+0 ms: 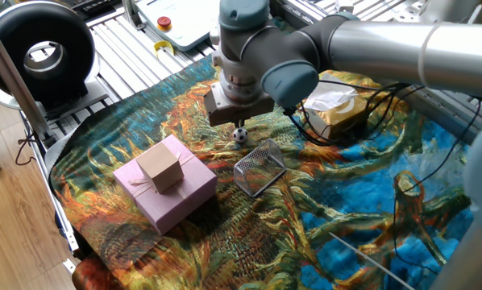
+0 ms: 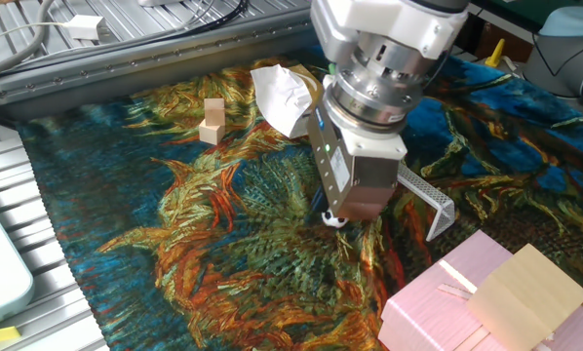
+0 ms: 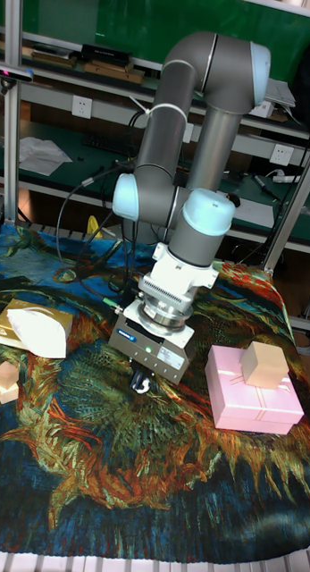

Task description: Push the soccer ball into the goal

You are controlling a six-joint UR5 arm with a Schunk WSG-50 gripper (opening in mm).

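The ball (image 1: 239, 135) sits on the bright cloth (image 1: 362, 201), just beside the goal (image 1: 259, 166) but not in it yet. The tool (image 1: 238, 123) hangs right over the ball, on the side away from the goal — its tip looks close to touching, and I cannot tell if the tool is wide or narrow, because its body hides the tip.

To do this push well, I think the tool should stay low, right behind the ball, and slide slowly in a straight line at the goal's open mouth. A fast poke could send the ball off to one side, or knock the light goal away.

The ball is tiny and white with black spots (image 2: 332, 219). The goal is a little grey mesh wedge — near the pink box (image 1: 165, 192).
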